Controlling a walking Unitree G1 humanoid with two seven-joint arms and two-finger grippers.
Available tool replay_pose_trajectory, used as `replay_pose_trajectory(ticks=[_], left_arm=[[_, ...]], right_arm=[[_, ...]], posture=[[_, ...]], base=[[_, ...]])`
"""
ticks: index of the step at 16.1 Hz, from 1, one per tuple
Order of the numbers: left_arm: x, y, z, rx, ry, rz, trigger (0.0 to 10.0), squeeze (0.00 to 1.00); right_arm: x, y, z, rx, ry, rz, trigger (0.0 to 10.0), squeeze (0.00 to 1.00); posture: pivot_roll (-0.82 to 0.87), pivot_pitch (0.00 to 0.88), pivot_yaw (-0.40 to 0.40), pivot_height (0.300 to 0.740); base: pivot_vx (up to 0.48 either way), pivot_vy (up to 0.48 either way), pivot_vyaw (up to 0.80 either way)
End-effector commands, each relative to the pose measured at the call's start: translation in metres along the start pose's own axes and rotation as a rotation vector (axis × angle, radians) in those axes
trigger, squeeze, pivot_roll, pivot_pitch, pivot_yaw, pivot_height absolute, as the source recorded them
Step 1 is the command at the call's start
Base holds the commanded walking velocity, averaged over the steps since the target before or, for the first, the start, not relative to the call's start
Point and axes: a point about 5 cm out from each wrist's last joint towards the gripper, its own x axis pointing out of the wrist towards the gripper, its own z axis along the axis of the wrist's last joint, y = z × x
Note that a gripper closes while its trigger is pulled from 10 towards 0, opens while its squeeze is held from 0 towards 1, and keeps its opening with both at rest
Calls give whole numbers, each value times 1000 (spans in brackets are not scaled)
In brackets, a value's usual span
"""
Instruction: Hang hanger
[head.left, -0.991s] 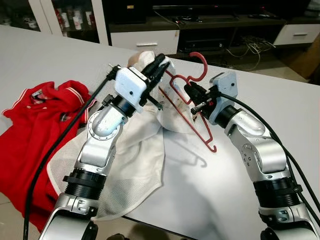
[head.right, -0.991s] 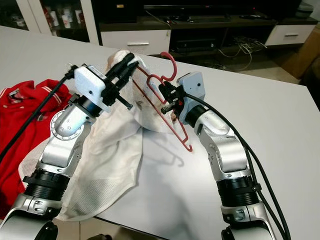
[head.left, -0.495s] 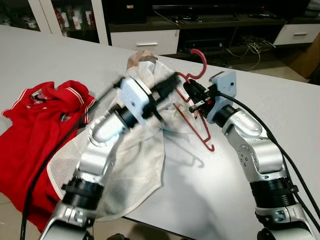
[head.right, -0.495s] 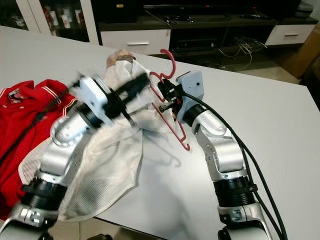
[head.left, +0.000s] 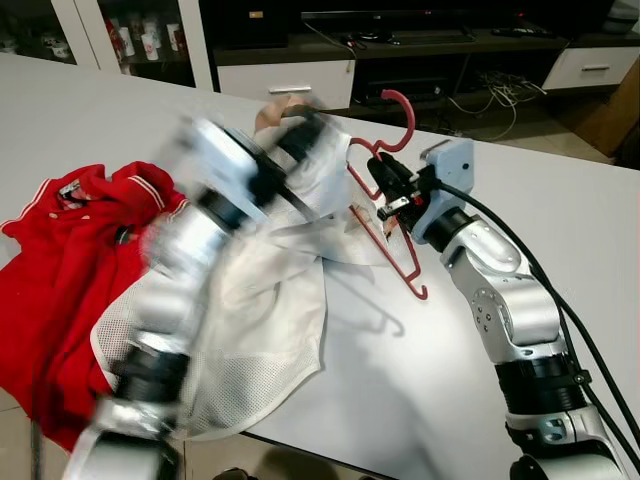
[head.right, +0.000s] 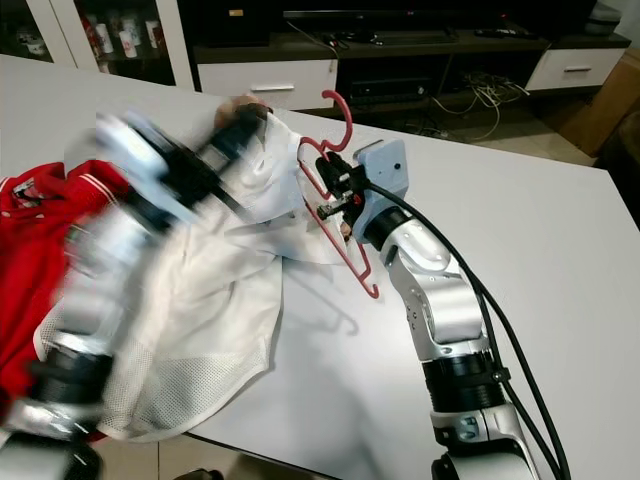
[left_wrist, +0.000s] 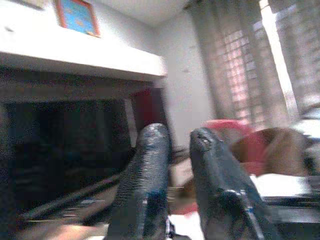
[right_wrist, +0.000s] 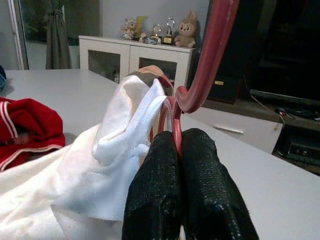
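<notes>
- Holding the red hanger (head.left: 385, 205) near its neck, the right claw (head.left: 384, 192) has both fingers pressed flat together on the wire, as the right wrist view confirms.
- Hanger position: raised off the tabletop (head.left: 520, 160), hook uppermost and pointing away from the robot, lower end tilted down toward the surface without clearly touching it.
- One shoulder of the hanger sits inside the collar of the white shirt (head.left: 270, 310). Judged reason for the raised hold: it keeps the frame clear so the cloth can be drawn over it.
- The rest of the white shirt trails down over the near edge of the tabletop.
- Left claw (left_wrist: 172, 145): up at the shirt's collar beside the hanger, heavily blurred in both eye views. In the left wrist view its fingers stand a narrow gap apart with nothing visibly between them.
- View difference: the right wrist view shows the shirt collar bunched against the hanger wire just beyond the fingertips; the eye views give the overall layout and show this contact too, to the right of the blurred arm.
- A red shirt (head.left: 60, 260) lies on the robot's left, partly under the white one.
</notes>
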Motion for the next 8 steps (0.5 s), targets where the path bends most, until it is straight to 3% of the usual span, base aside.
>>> replay_pose_trajectory(ticks=[1,3,5,6,7,8], left_arm=[[-3,6,-2,56,35,-10,10000,0],[-15,23,-4,181,119,-48,10000,0],[-24,33,-2,255,179,-102,10000,0],[-28,36,-3,280,215,-145,10000,0],[-39,41,-8,376,315,-232,10000,0],[-40,41,-9,390,323,-238,10000,0]], right_arm=[[-6,-6,11,-24,-62,-3,10000,0],[-10,-10,19,-40,-104,19,10000,0],[-12,-11,22,-72,-122,39,10000,0],[-14,-10,23,-85,-127,54,10000,0],[-17,-3,23,-120,-144,117,10000,0],[-18,-2,23,-126,-145,127,10000,0]], posture=[[66,71,-42,740],[62,68,-43,740],[61,69,-44,740],[62,68,-45,740],[63,69,-45,740],[67,69,-49,740]], base=[[0,0,0],[0,0,0],[0,0,0],[0,0,0],[0,0,0],[0,0,0]])
